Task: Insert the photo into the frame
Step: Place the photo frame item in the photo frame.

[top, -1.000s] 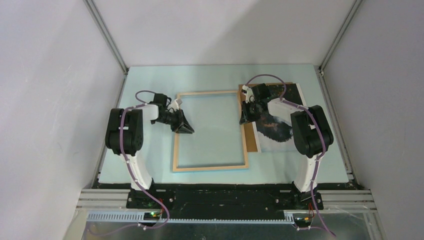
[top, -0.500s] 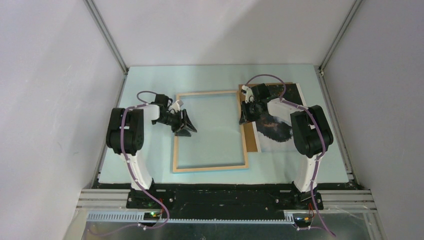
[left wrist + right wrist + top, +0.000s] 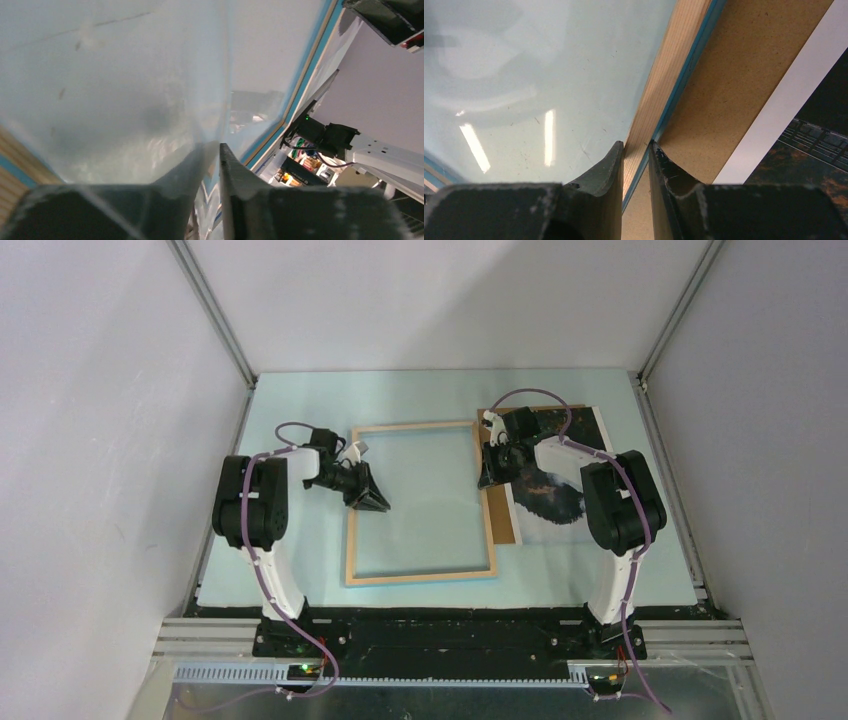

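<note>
Counted from the overhead view: two arms, two claws, one frame [image 3: 420,574], one photo [image 3: 562,502] and one brown board [image 3: 502,518], all on a pale table [image 3: 300,420].

Nearest us, the frame lies flat at mid-table with its bare wood face up. The left claw [image 3: 370,500] sits at its left rail. The right claw [image 3: 487,478] is at its right rail, a little farther back. The photo lies picture side up on the board, right of the frame and outside it. The right arm covers part of it.

The right wrist view adds what overhead cannot. Its two fingers [image 3: 604,170] straddle the right rail, with wood and blue edge between them, clamped on it. The board lies just beside the rail, and the photo's white margin is beyond.

In the left wrist view the fingers are nearly together, with a thin slit between them. The surface ahead is glossy and blurred. We cannot tell whether they pinch anything or stand free. A blue-edged rail shows far off, cut by the picture's border.
</note>
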